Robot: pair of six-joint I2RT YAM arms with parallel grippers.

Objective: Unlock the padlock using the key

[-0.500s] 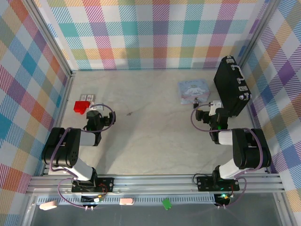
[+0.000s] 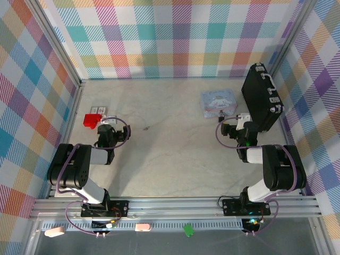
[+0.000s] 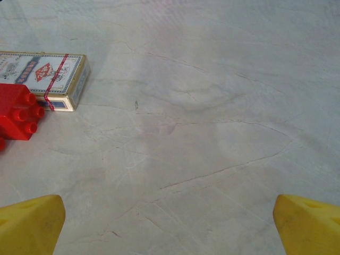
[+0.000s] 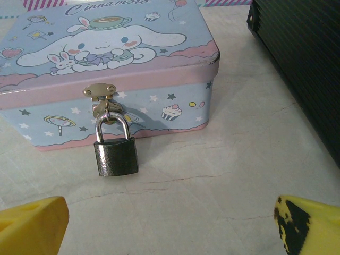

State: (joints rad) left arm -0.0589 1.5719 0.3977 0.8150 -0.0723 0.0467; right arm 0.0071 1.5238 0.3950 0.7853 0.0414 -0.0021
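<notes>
**Padlock untouched, both claws empty**

A pale, marbled worktop (image 2: 175, 143) is enclosed by plaid panels (image 2: 175, 37) on three sides. Toward its far right the light blue cartoon tin (image 4: 106, 53) is set, and the padlock (image 4: 116, 151) is hung by its silvery shackle from the tin's brass hasp (image 4: 101, 91), its dark body resting against the tin's front wall and down on the worktop. It is closed.

The right claw (image 4: 170, 226) is held just in front of the padlock, spread wide, with nothing between its yellow fingertips. The left claw (image 3: 170, 220) is likewise spread wide and empty, pointed at bare worktop on the left side, with a red block (image 3: 18, 114) and a card box (image 3: 45, 79) to the left of it. No key is held by either claw, so the task is judged to be at its very start.

Several slips may be expected. The padlock is hung loosely, so it could be swung or twisted aside if pressed by a key without being steadied. The tin looks light and might be pushed back across the smooth surface. The black case (image 4: 303, 69) stands close on the right, and could be struck if the right claw is turned there. Where the keyhole faces cannot be told, so a misaligned insertion is a real risk.
</notes>
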